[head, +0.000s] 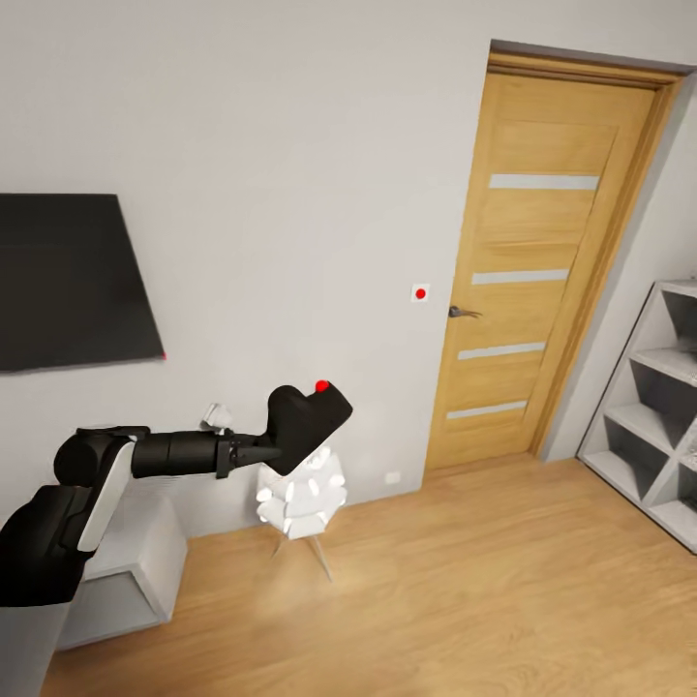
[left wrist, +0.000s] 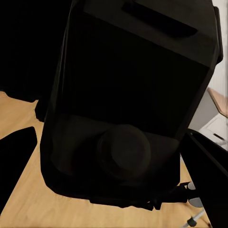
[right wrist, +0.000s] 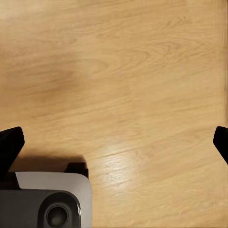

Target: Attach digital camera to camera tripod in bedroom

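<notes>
Now | left pincer (head: pixel 254 450) grips the digital camera (head: pixel 308 416), held out forward above the white lamp (head: pixel 302 494) | right pincer (right wrist: pixel 114 142) open over bare floor (right wrist: pixel 123 71) | judgement: left arm carries it to the tripod

A room in a home, rendered in simulation. Pale grey walls meet a light wood plank floor (head: pixel 465 581). A closed wooden door (head: pixel 537 271) with frosted horizontal strips and a lever handle stands beside white cubby shelving (head: pixel 649 426). A dark flat screen (head: pixel 68 281) hangs on the wall above a low white cabinet (head: pixel 136 571), near a white ball-shaped lamp (head: pixel 302 494).
</notes>
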